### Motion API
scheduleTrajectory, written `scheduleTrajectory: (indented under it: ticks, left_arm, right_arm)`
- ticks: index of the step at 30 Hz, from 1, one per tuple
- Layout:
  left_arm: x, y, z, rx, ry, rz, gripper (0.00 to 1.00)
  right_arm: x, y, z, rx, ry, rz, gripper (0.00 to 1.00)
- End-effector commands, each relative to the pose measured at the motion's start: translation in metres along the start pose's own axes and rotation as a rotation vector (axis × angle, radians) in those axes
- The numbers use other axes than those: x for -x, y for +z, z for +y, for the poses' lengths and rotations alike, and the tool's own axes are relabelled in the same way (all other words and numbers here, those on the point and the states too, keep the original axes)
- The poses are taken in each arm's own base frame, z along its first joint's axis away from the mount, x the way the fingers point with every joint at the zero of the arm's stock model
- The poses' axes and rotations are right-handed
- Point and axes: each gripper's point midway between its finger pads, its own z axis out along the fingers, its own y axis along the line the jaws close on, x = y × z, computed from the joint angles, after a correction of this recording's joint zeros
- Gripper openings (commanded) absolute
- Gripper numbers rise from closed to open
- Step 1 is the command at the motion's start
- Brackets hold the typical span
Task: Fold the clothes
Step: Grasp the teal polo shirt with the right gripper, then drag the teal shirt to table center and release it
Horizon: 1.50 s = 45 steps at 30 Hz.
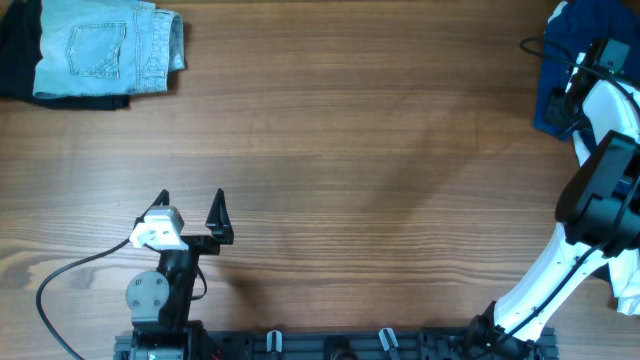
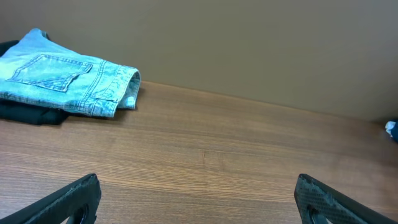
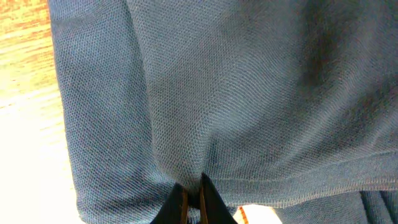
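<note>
The clothes [image 1: 588,28], a deep-blue top of soft knit cloth, lie bunched at the far right edge of the table. In the right wrist view the clothes [image 3: 236,93] fill nearly the whole picture. My right gripper [image 3: 191,184] is shut on a pinched fold of this cloth, which bulges up between the two fingertips. From overhead those fingers show just left of the right arm's white wrist [image 1: 608,95]. My left gripper [image 1: 191,197] stands open near the front left, far from the top. Its fingers are wide apart over bare wood, and my left gripper [image 2: 198,186] holds nothing.
A folded pale denim piece [image 1: 105,45] lies on a dark garment [image 1: 15,60] at the far left corner; the denim piece [image 2: 68,78] also shows in the left wrist view. A black cable [image 1: 70,275] loops by the left arm's base.
</note>
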Motion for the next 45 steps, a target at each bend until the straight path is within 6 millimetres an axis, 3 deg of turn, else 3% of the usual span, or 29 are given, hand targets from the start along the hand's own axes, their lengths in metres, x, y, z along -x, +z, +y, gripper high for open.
scheduleTrajectory:
  ticks: [1, 5, 10, 15, 18, 21, 27, 28, 31, 35, 36, 40, 45]
  left_arm:
    - [-0.002, 0.0, 0.0, -0.001, -0.005, 0.001, 1.0]
    - [-0.002, 0.0, 0.0, -0.001, -0.005, 0.001, 1.0]
    - [-0.002, 0.0, 0.0, -0.001, -0.005, 0.001, 1.0]
    - [-0.002, 0.0, 0.0, -0.001, -0.005, 0.001, 1.0]
    - [-0.002, 0.0, 0.0, -0.001, -0.005, 0.001, 1.0]
    - [-0.002, 0.0, 0.0, -0.001, -0.005, 0.001, 1.0]
    - [-0.002, 0.0, 0.0, -0.001, -0.005, 0.001, 1.0]
    - [-0.002, 0.0, 0.0, -0.001, -0.005, 0.001, 1.0]
    - [-0.002, 0.0, 0.0, -0.001, -0.005, 0.001, 1.0]
    - [-0.002, 0.0, 0.0, -0.001, -0.005, 0.001, 1.0]
    - [-0.002, 0.0, 0.0, -0.001, -0.005, 0.001, 1.0]
    - [-0.002, 0.0, 0.0, -0.001, -0.005, 0.001, 1.0]
    - [-0.002, 0.0, 0.0, -0.001, -0.005, 0.001, 1.0]
  right_arm:
    - [0.01, -0.015, -0.006, -0.019, 0.092, -0.038, 0.05]
    - [0.029, -0.045, -0.012, -0.016, 0.131, -0.112, 0.04]
    - [0.054, -0.102, 0.009, 0.109, 0.118, -0.238, 0.04]
    - [0.079, -0.177, 0.059, 0.281, 0.043, -0.405, 0.04]
    - [0.086, -0.224, 0.105, 0.419, -0.025, -0.498, 0.04]
    - [0.084, -0.267, 0.164, 0.599, -0.06, -0.547, 0.04]
    - [0.05, -0.327, 0.281, 0.897, -0.147, -0.529, 0.04]
    - [0.033, -0.346, 0.322, 0.967, -0.185, -0.524, 0.04]
    - [-0.008, -0.38, 0.384, 1.094, -0.296, -0.51, 0.04]
    - [-0.081, -0.416, 0.455, 1.253, -0.437, -0.426, 0.04]
    - [-0.107, -0.426, 0.474, 1.297, -0.494, -0.4, 0.04]
    - [-0.167, -0.437, 0.51, 1.323, -0.6, -0.35, 0.04]
    - [-0.166, -0.445, 0.512, 1.298, -0.595, -0.394, 0.12]
